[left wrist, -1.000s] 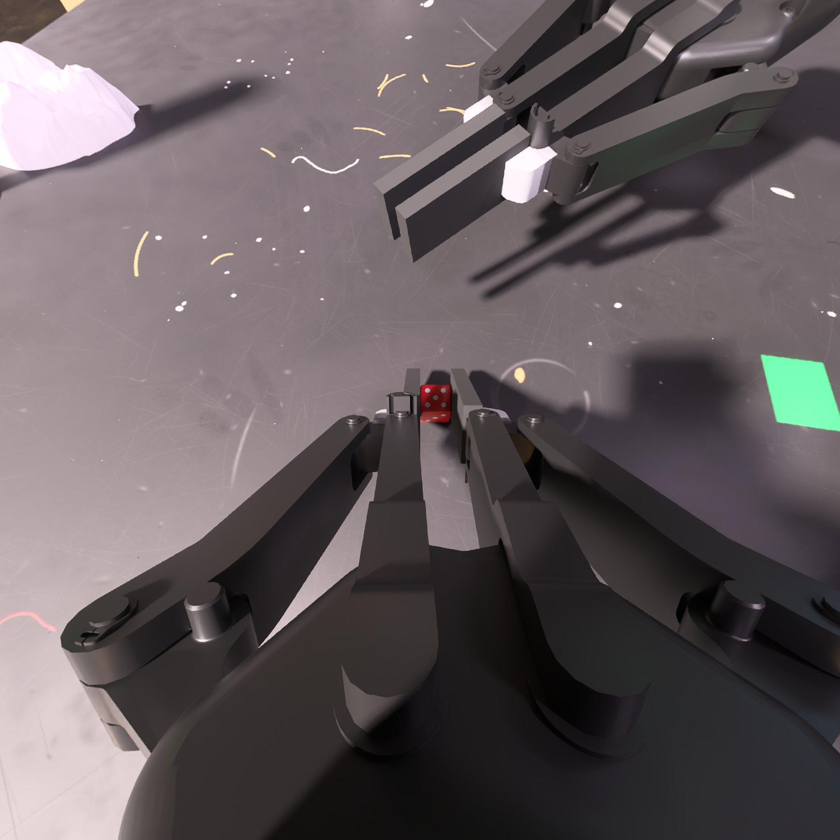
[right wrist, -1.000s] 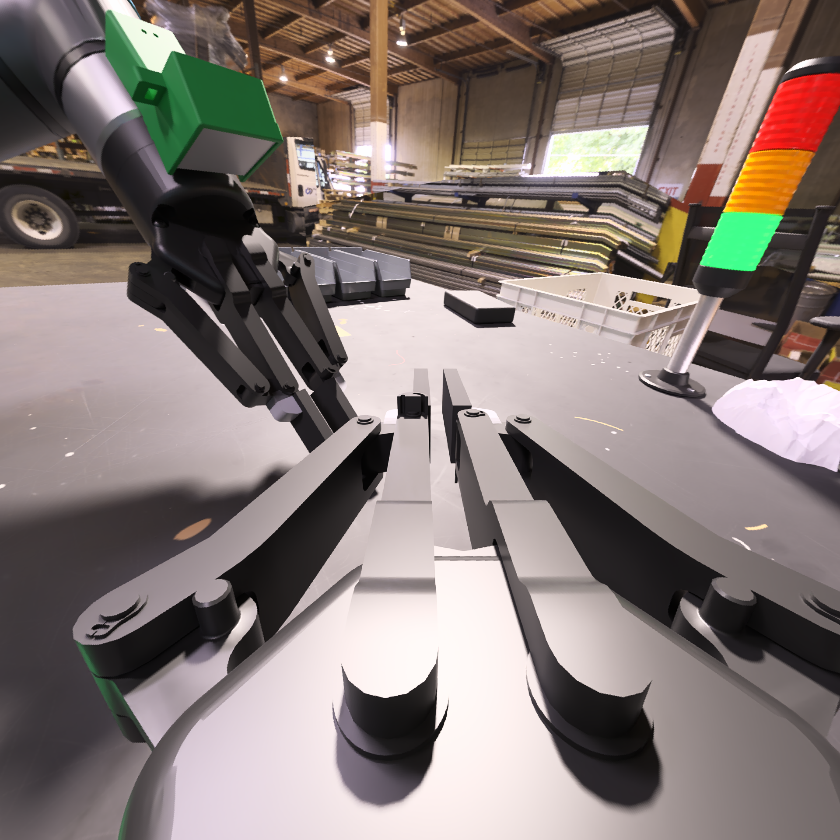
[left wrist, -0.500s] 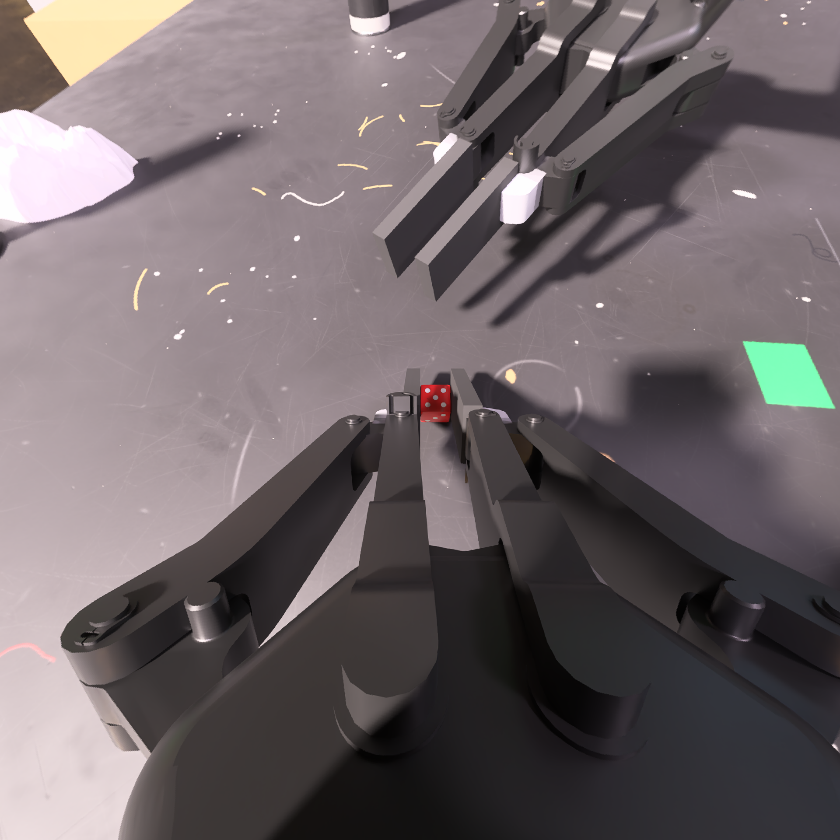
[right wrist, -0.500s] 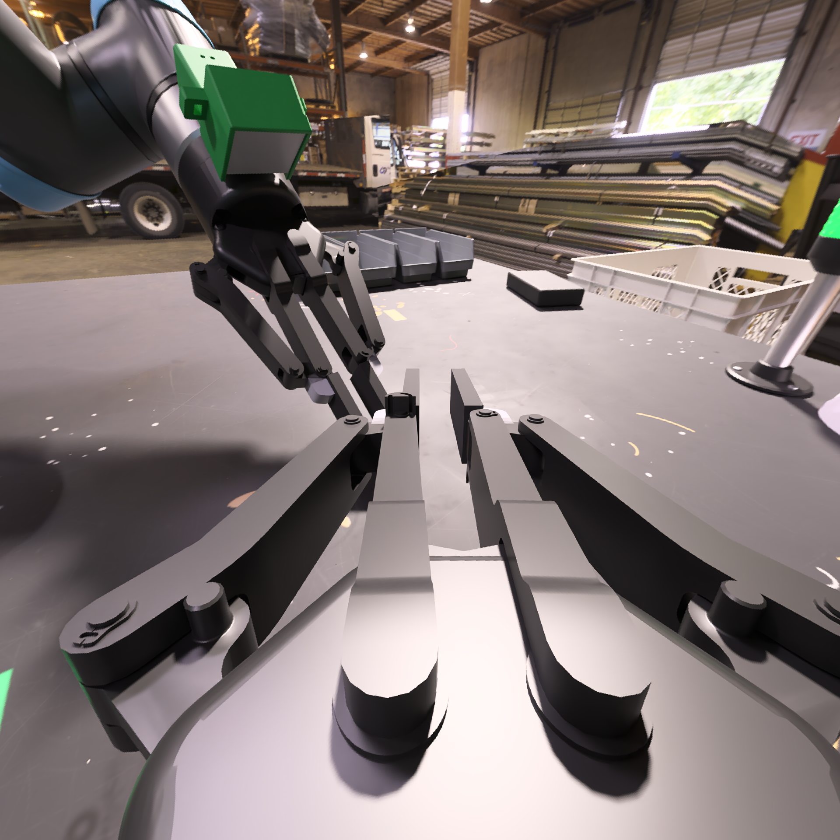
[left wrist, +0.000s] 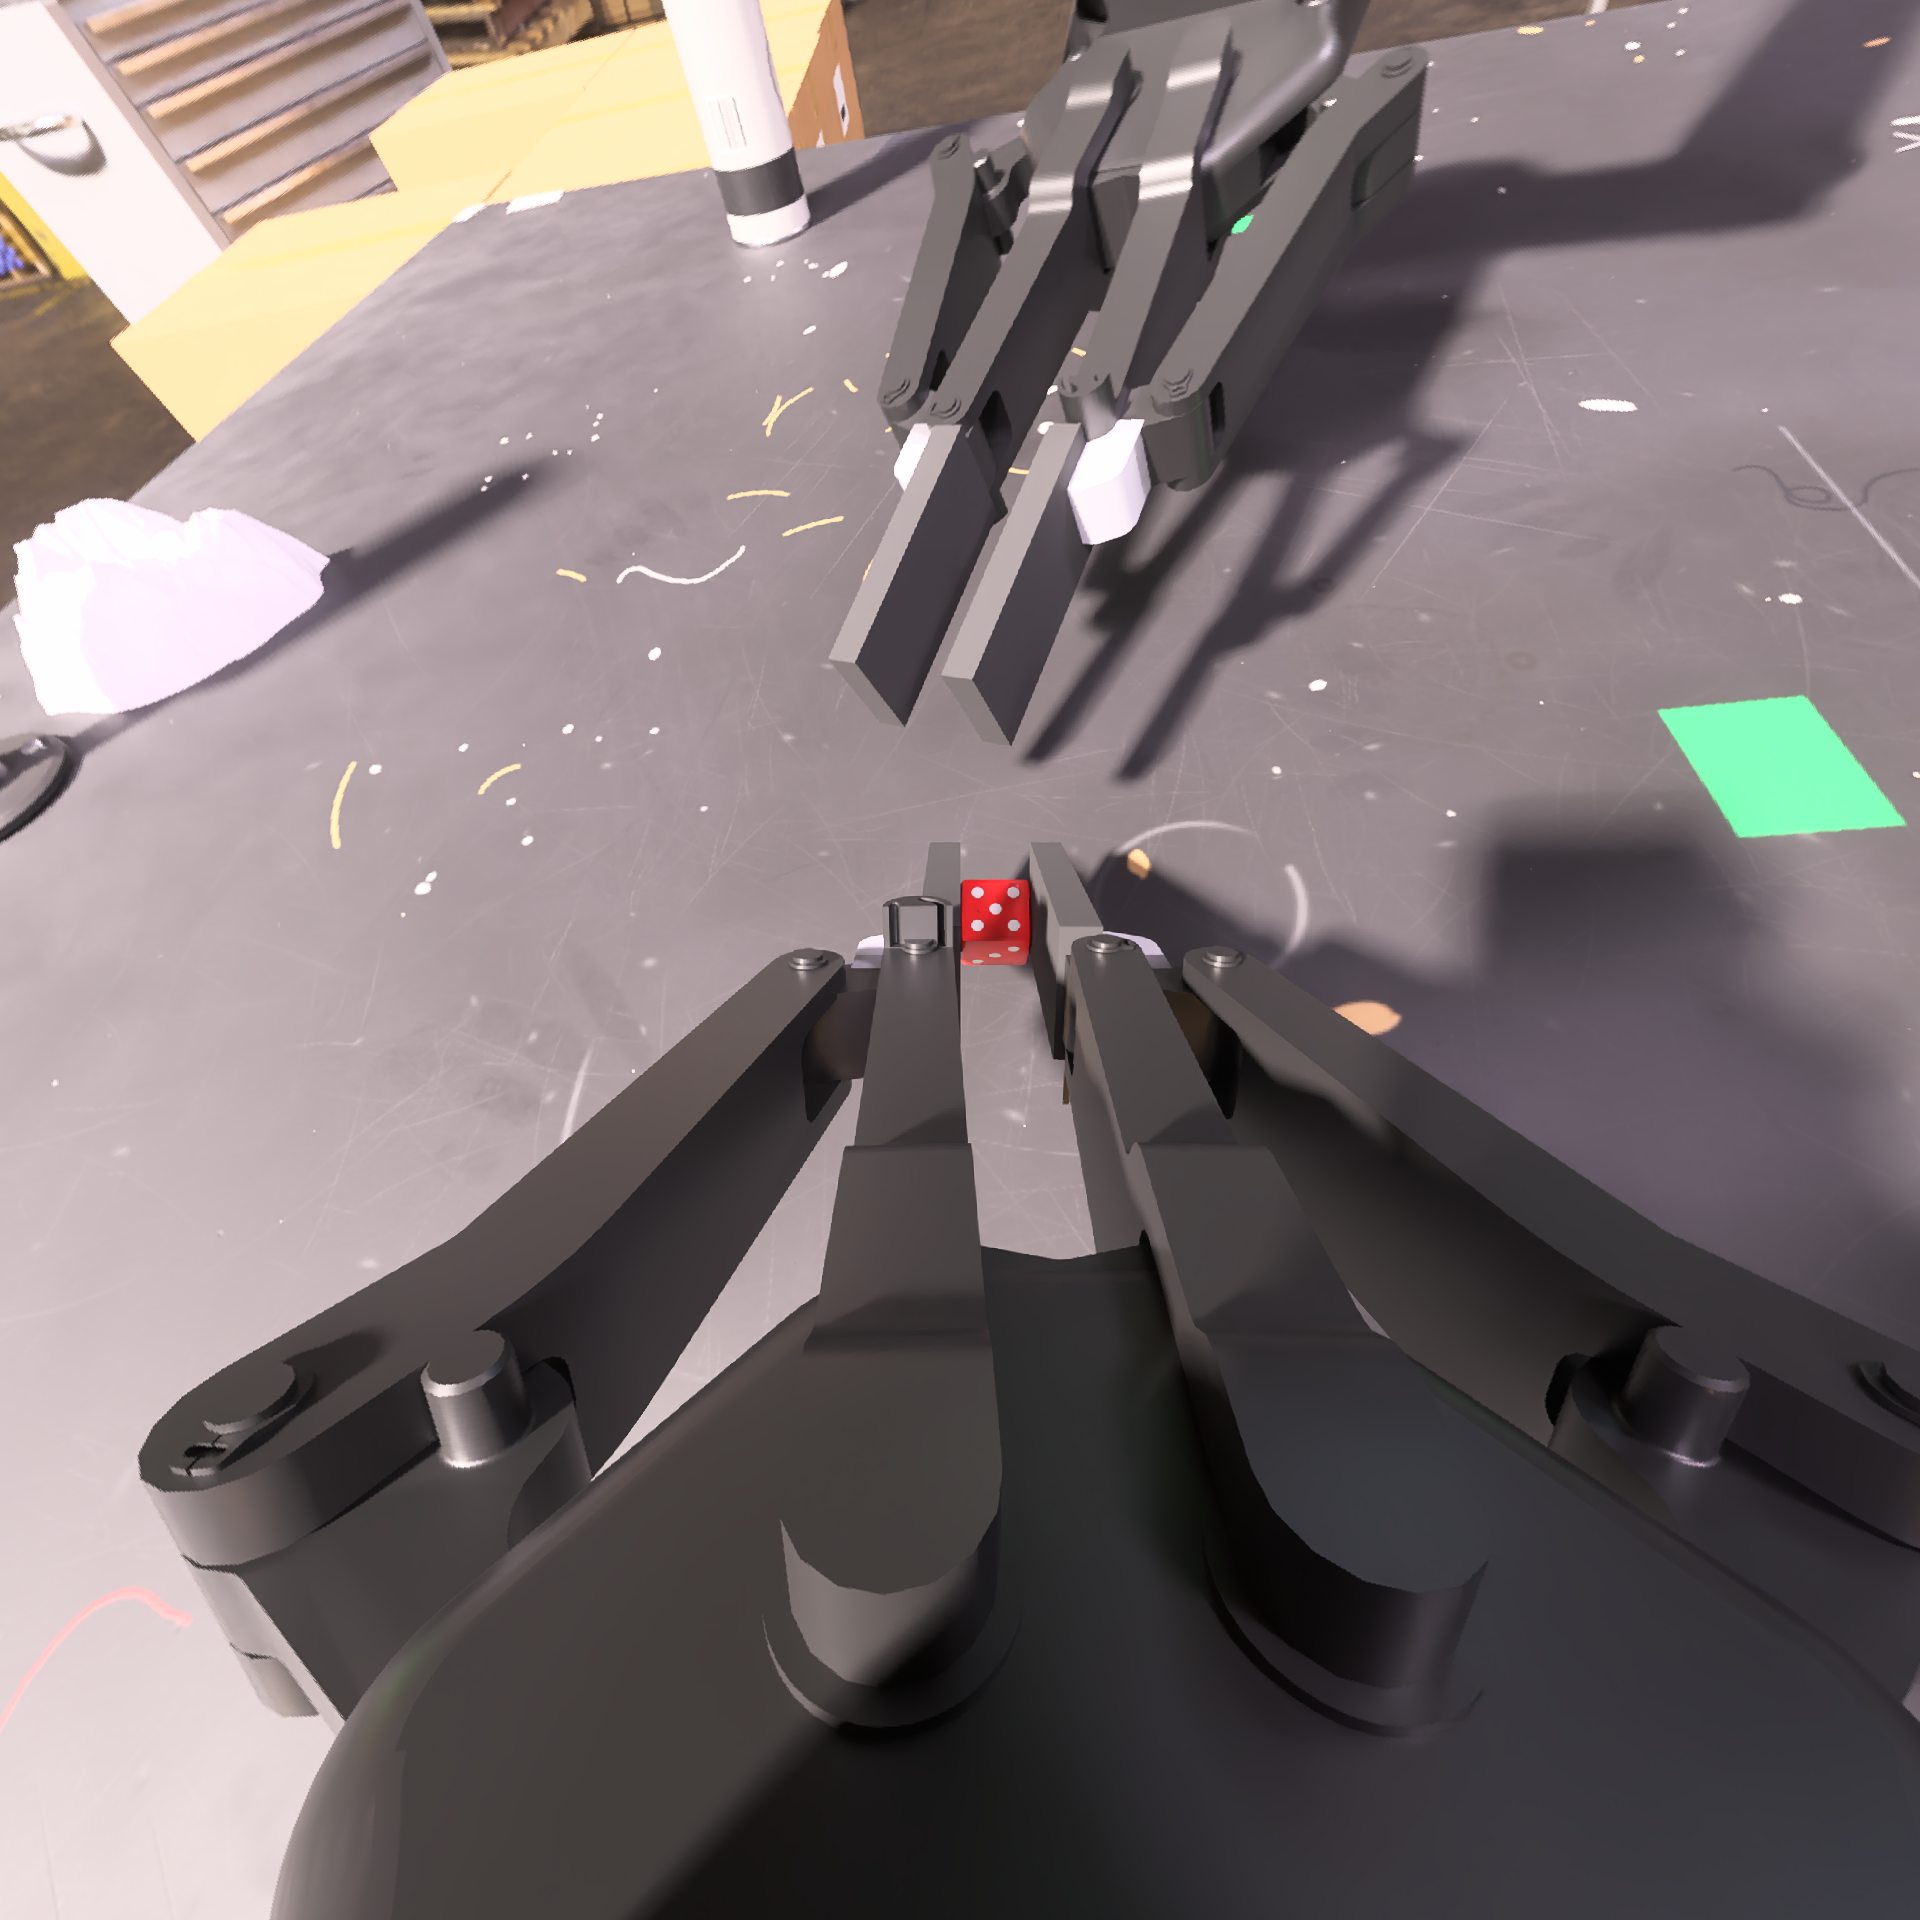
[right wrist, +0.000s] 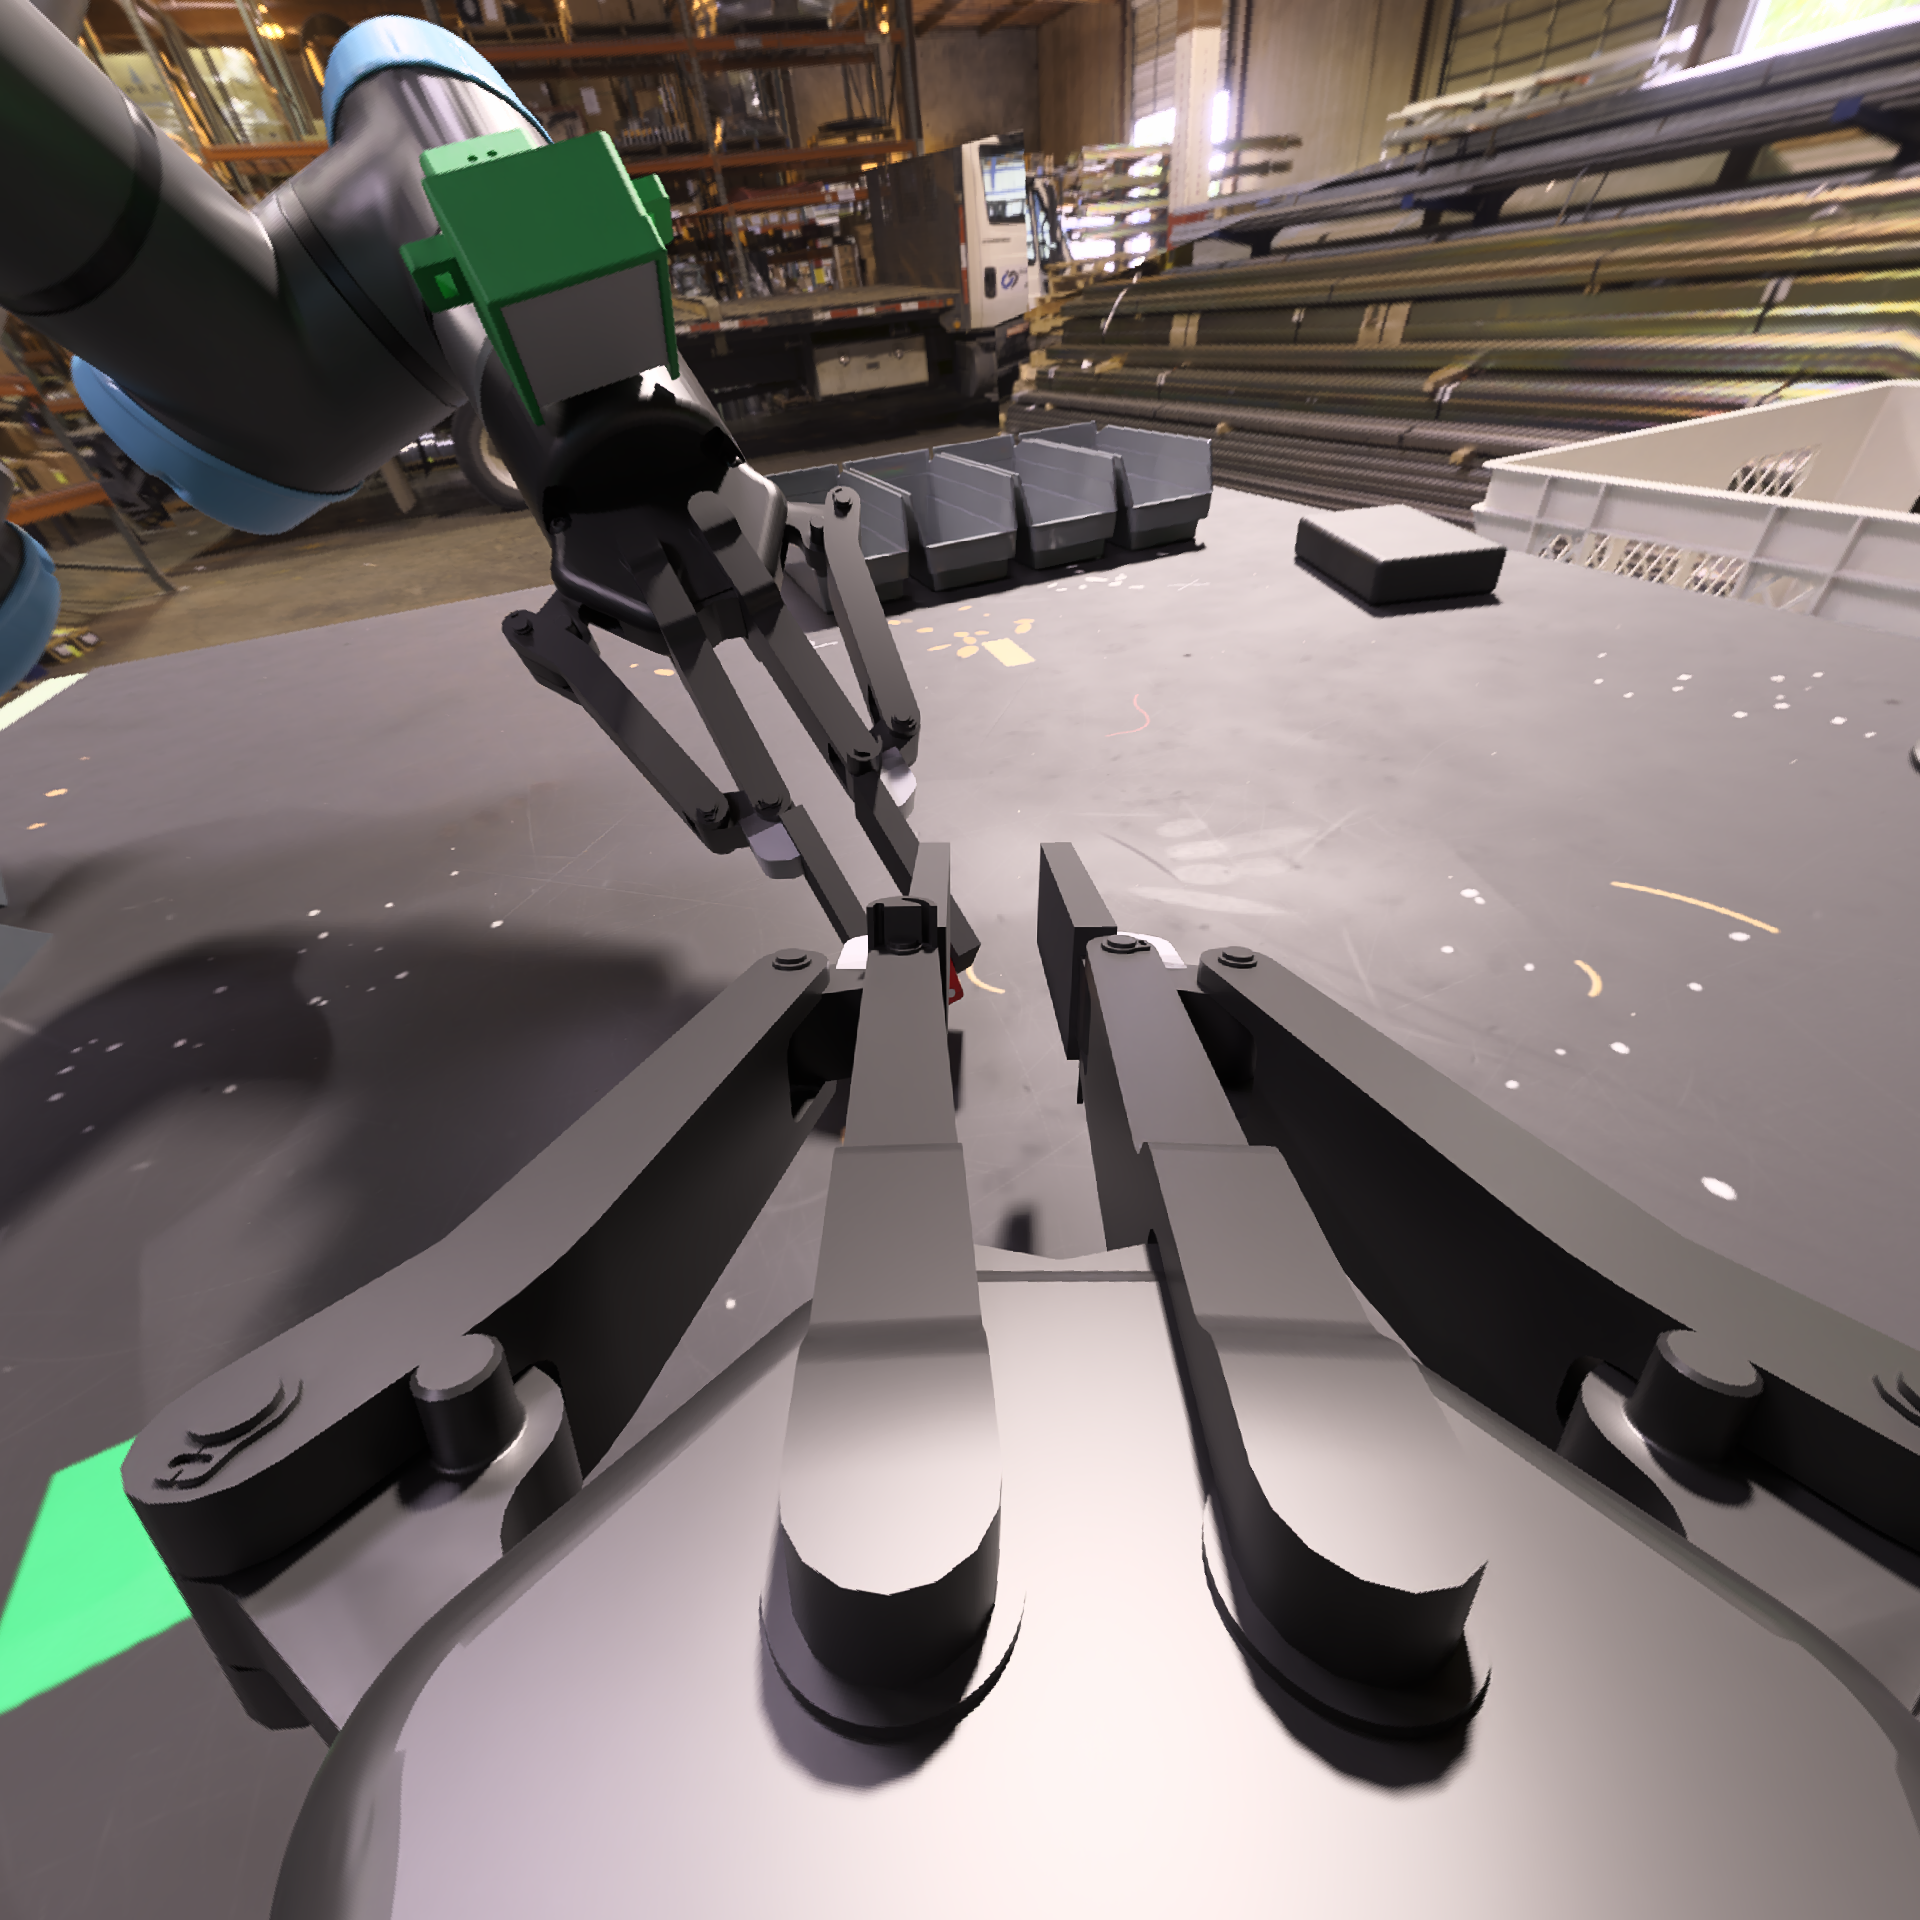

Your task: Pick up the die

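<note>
Left gripper (left wrist: 995, 920): its two fingers are closed onto the red die (left wrist: 994, 914), one against each side; in the right wrist view it (right wrist: 914, 914) slants down toward the tabletop, tips partly hidden behind the right gripper's own finger.
Die: red with white dots, sitting between the left gripper's fingertips with its lower edge at the tabletop (left wrist: 520, 1039); whether it is lifted clear, I cannot tell. In the right wrist view only a sliver of red (right wrist: 953, 982) shows.
Right gripper (right wrist: 995, 894): empty, with a narrow gap between its fingers; in the left wrist view it (left wrist: 940, 686) hangs beyond the die, well apart from it, pointing down toward it, its shadow falling to the right.
Tabletop: dark grey, scratched, speckled with white and yellow marks.
Green patch (left wrist: 1771, 764): flat on the tabletop, to the right of the die.
White crumpled lump (left wrist: 156, 608): far left on the tabletop.
White post (left wrist: 753, 135): upright at the far edge.
Grey bins (right wrist: 1018, 504): a row at the far side, in the right wrist view.
Black block (right wrist: 1397, 556): beside a white crate (right wrist: 1704, 520).
</note>
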